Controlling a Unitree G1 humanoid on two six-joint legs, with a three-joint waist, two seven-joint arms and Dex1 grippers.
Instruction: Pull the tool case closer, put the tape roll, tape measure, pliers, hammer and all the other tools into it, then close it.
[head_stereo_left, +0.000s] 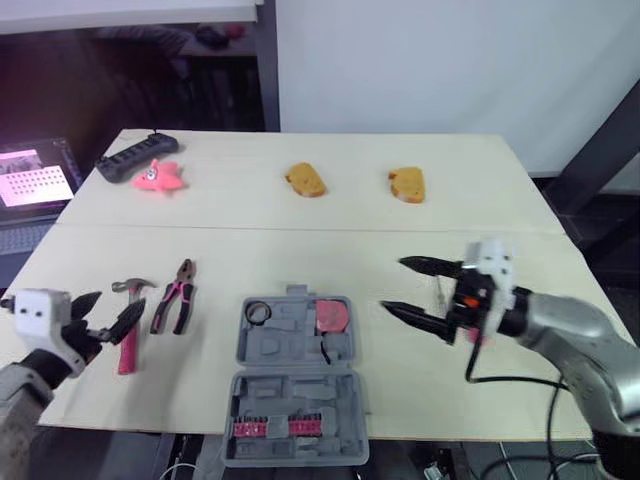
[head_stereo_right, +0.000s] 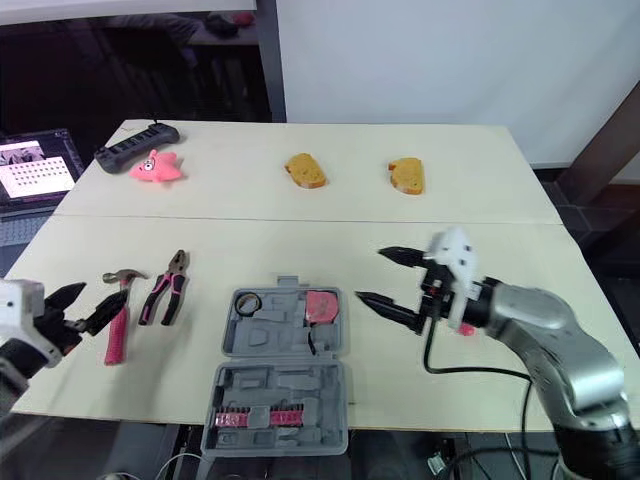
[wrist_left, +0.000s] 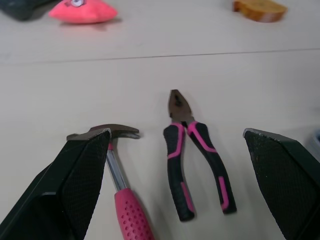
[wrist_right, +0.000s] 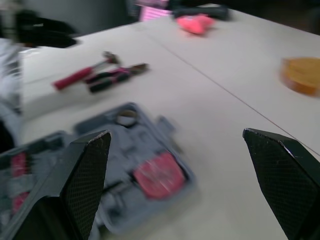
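The case (head_stereo_left: 295, 385) lies open at the near edge of the table (head_stereo_left: 300, 240), in the middle. In its far half a tape roll (head_stereo_left: 258, 312) and a pink tape measure (head_stereo_left: 330, 316) are already seated. The hammer (head_stereo_left: 127, 345) and pliers (head_stereo_left: 177, 298) lie side by side to the left of it, apart from each other, with heads pointing far.

The left gripper (head_stereo_left: 108, 310) is held spread wide and empty just beside the hammer's handle. The right gripper (head_stereo_left: 393, 284) is likewise wide open, with nothing held, to the right of the case.

The hammer is judged to be stiff and head-heavy. Its bare steel shaft would likely be slippery, so the pink rubber grip is better taken, high up toward the head so that tipping is limited. The pliers are judged to be lighter and rigid, but their handles may swing apart, so both coated handles should be clasped together near the pivot. The case looks like light, hard plastic and should slide easily when pulled.
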